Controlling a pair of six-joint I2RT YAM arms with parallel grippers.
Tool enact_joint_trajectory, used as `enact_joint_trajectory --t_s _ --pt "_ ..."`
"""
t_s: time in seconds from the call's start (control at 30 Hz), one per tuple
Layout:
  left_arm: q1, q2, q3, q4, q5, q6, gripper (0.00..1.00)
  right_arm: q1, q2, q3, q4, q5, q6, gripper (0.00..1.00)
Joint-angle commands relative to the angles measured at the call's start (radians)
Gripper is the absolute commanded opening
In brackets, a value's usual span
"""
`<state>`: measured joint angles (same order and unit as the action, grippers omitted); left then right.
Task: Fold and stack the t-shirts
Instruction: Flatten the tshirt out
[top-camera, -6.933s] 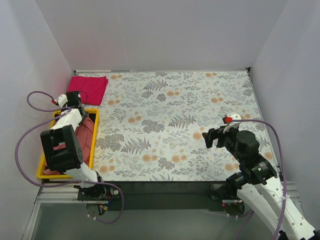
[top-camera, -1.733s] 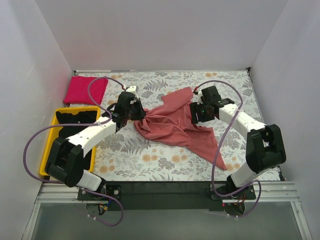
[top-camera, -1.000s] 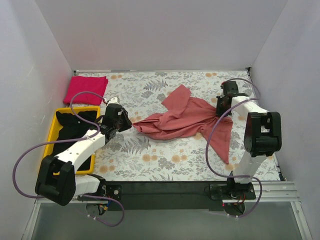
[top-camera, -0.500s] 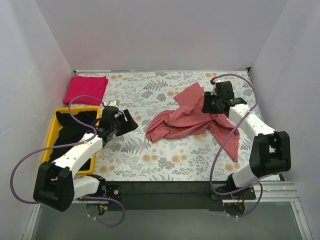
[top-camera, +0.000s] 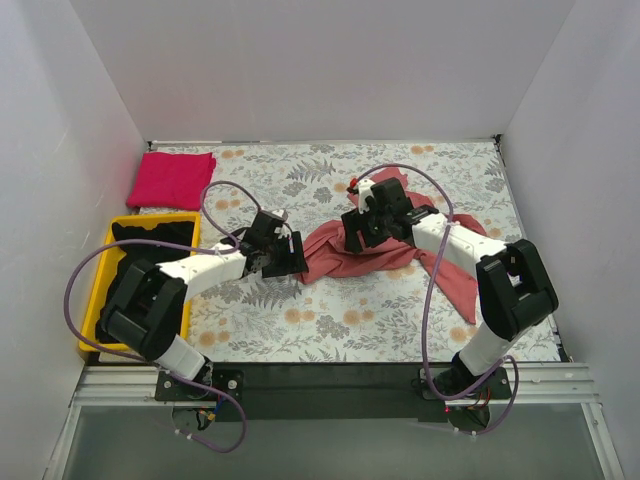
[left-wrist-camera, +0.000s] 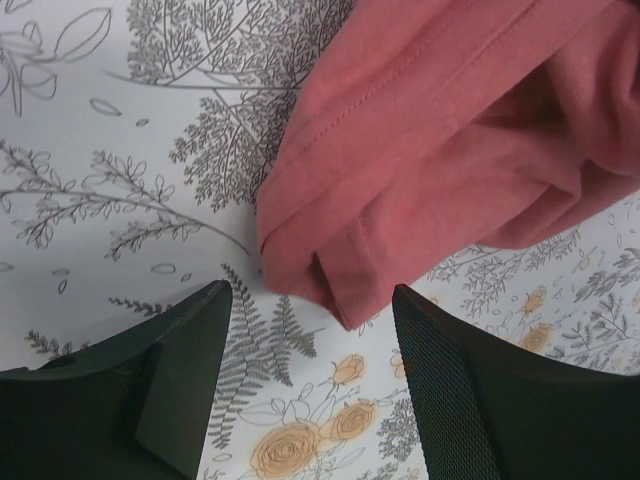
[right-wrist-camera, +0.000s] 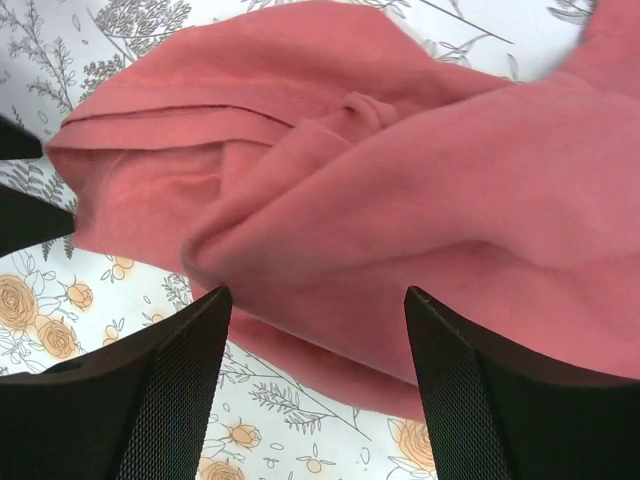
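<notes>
The yellow plastic bin (top-camera: 92, 300) sat at the near left edge of the floral-printed desk (top-camera: 330, 320), with black t-shirts (top-camera: 150, 245) heaped limply inside. Mid-desk, the dusty salmon-red t-shirt (top-camera: 395, 250) lay crumpled in soft folds, one stitched hem doubled over at its left end. The left arm stretched low and rightward, its claw (top-camera: 293, 260) released; that hem corner showed between its spread, mesh-textured fingers (left-wrist-camera: 180, 370). The right arm bent over the heap, its claw (top-camera: 356, 236) likewise spread, gripping nothing. In the far left corner lay the magenta-pink t-shirt (top-camera: 175, 180), folded square.
</notes>
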<state>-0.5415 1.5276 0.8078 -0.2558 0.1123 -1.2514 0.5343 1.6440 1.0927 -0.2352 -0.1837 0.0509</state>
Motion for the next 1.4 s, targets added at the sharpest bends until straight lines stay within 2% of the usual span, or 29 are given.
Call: enact_joint_trajectory --t_s 0.0,0.1,0.23,0.3,0.37,0.4,0.43,0.47,0.5,0.6,0.73,0.87,0.93,0.97,1.0,1.03,1.07,1.13,1.27,1.3,1.37 --pt "-0.015 0.038 0.071 0.015 -0.048 0.026 0.64 0.039 0.017 0.058 0.037 0.018 -0.048 0.77" --pt "-0.023 0.077 0.09 0.015 -0.065 0.029 0.64 0.065 0.039 0.058 0.037 0.077 -0.083 0.77" --pt "-0.023 0.097 0.091 0.015 -0.074 0.027 0.56 0.087 0.077 0.068 0.03 0.128 -0.109 0.67" --pt "-0.023 0.103 0.085 0.018 -0.074 0.027 0.46 0.09 0.088 0.078 0.031 0.132 -0.111 0.55" --pt "-0.023 0.106 0.082 0.016 -0.071 0.027 0.34 0.092 0.106 0.088 0.031 0.144 -0.115 0.37" --pt "-0.023 0.105 0.076 0.016 -0.071 0.03 0.21 0.092 0.112 0.101 0.031 0.168 -0.117 0.25" --pt "-0.023 0.103 0.074 0.015 -0.071 0.033 0.14 0.092 0.12 0.11 0.028 0.179 -0.121 0.05" --pt "-0.025 0.1 0.071 0.013 -0.072 0.033 0.07 0.09 0.123 0.121 0.028 0.216 -0.126 0.01" --pt "-0.025 0.086 0.065 0.009 -0.08 0.036 0.0 0.089 0.125 0.148 0.025 0.258 -0.137 0.01" --pt "-0.023 0.06 0.057 -0.013 -0.138 0.04 0.0 0.063 0.125 0.199 0.014 0.309 -0.151 0.01" --pt "-0.023 0.017 0.045 -0.04 -0.203 0.053 0.0 -0.016 0.131 0.311 0.013 0.45 -0.128 0.01" --pt "-0.023 0.022 0.034 -0.046 -0.211 0.052 0.0 -0.123 0.187 0.513 0.014 0.489 -0.069 0.01" --pt "-0.023 0.031 0.034 -0.048 -0.211 0.05 0.0 -0.151 0.262 0.596 0.002 0.475 -0.062 0.05" --pt "-0.023 0.035 0.039 -0.053 -0.215 0.05 0.0 -0.167 0.287 0.634 -0.013 0.466 -0.06 0.1" --pt "-0.023 0.036 0.042 -0.056 -0.224 0.052 0.0 -0.171 0.31 0.72 -0.039 0.455 -0.062 0.21" --pt "-0.021 0.036 0.045 -0.06 -0.23 0.053 0.0 -0.174 0.341 0.754 -0.093 0.445 -0.066 0.46" --pt "-0.021 0.031 0.053 -0.066 -0.246 0.058 0.0 -0.169 0.339 0.785 -0.114 0.396 -0.077 0.56" --pt "-0.018 0.028 0.057 -0.072 -0.258 0.061 0.0 -0.166 0.307 0.748 -0.134 0.327 -0.089 0.64" --pt "-0.002 0.04 0.073 -0.082 -0.263 0.072 0.0 -0.128 0.185 0.538 -0.115 0.08 -0.163 0.64" --pt "0.003 0.046 0.079 -0.086 -0.264 0.076 0.0 -0.119 0.165 0.488 -0.108 -0.044 -0.212 0.64" --pt "0.023 0.062 0.097 -0.103 -0.27 0.084 0.0 -0.088 0.135 0.383 -0.102 -0.118 -0.253 0.64"
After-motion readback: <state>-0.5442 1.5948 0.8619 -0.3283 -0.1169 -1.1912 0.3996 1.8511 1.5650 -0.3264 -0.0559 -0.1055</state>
